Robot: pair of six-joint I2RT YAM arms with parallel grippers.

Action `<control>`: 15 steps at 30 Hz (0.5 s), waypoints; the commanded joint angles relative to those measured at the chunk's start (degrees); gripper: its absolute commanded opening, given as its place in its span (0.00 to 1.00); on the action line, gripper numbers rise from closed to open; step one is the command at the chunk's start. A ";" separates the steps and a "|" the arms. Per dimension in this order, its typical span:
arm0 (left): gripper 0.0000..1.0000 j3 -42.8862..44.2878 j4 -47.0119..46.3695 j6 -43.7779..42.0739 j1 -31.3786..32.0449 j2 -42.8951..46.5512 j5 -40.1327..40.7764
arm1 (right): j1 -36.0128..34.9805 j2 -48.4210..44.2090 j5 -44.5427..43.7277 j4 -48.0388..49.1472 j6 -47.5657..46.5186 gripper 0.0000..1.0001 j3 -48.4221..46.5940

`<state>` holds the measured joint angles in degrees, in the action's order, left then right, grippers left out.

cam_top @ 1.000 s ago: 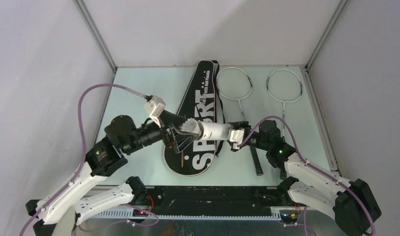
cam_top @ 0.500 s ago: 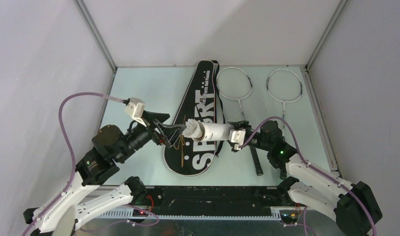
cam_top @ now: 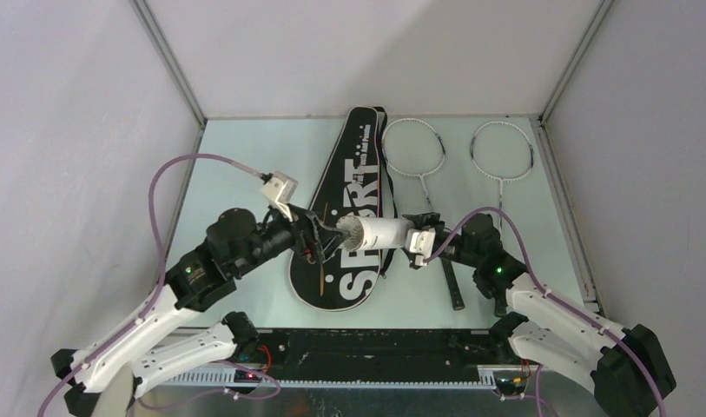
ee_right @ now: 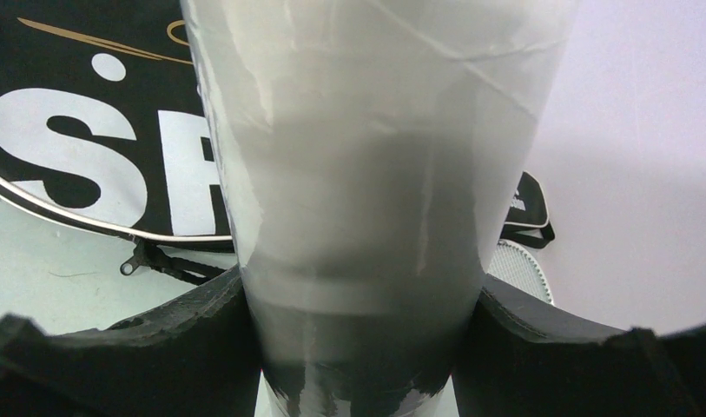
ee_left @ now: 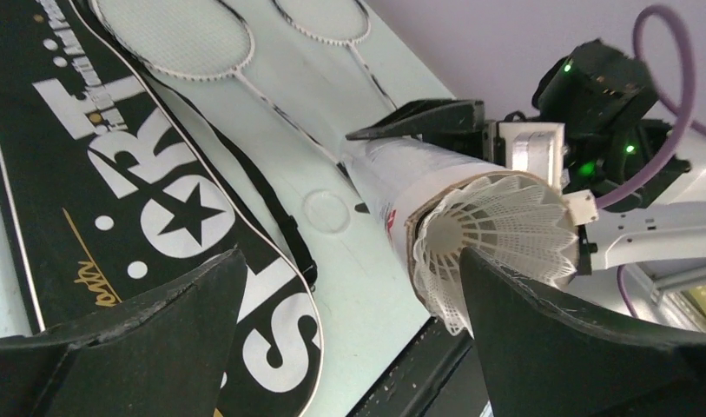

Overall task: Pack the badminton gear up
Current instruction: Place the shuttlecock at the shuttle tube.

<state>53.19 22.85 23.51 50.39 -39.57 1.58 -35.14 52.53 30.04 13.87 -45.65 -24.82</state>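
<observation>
The long white tube point(cam_top: 385, 233) is held level above the black "SPORT" bag point(cam_top: 353, 187), and my right gripper point(cam_top: 416, 238) is shut on its right end. In the right wrist view the tube point(ee_right: 375, 165) fills the gap between my right gripper's point(ee_right: 362, 347) jaws. A white plastic shuttlecock point(ee_left: 497, 234) sticks out of the tube's open left mouth. My left gripper point(ee_left: 349, 334) is open just off that mouth; the shuttlecock point(cam_top: 349, 233) lies beside one finger, not gripped. Two silver-framed rackets point(cam_top: 414, 148) point(cam_top: 503, 152) lie right of the bag.
The rackets' black handles point(cam_top: 453, 282) reach toward the near edge by my right arm. A small clear round disc point(ee_left: 325, 210) lies on the table point(cam_top: 236, 165) beside the bag's strap. Grey walls close in the back and both sides.
My left gripper, open throughout, drew back to the left from the shuttlecock, then came back toward the tube's mouth. The right gripper and tube have hardly moved.
</observation>
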 commanded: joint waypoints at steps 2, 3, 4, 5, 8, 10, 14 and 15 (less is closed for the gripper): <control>1.00 0.34 -2.03 -1.82 0.26 -2.45 -3.68 | 0.00 -1.68 1.53 3.25 0.14 0.28 -2.78; 1.00 0.29 -2.20 -1.94 0.20 -2.71 -3.69 | -0.06 -1.72 1.65 3.30 0.17 0.28 -2.78; 1.00 0.31 -2.73 -1.96 0.18 -3.28 -3.74 | -0.13 -1.68 1.94 3.34 0.20 0.28 -2.78; 1.00 0.27 -3.45 -2.01 0.21 -3.52 -3.85 | -0.22 -1.61 2.03 3.35 0.25 0.28 -2.78; 1.00 0.31 -4.84 -2.31 0.16 -4.74 -4.93 | -0.51 -1.56 2.13 3.44 0.30 0.28 -2.78; 1.00 0.71 -5.31 -2.59 0.24 -5.63 -5.31 | -0.66 -1.67 2.14 3.52 0.31 0.27 -2.78; 1.00 2.05 -4.80 -3.39 0.25 -8.01 -5.02 | -0.90 -1.96 2.41 3.62 0.34 0.27 -2.78; 1.00 2.29 -4.17 -3.67 0.20 -8.91 -5.02 | -0.94 -1.99 2.39 3.69 0.36 0.27 -2.78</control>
<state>53.30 19.73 22.17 50.39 -46.41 -2.31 -35.57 52.05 31.24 13.78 -45.56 -24.82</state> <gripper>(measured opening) 0.996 0.664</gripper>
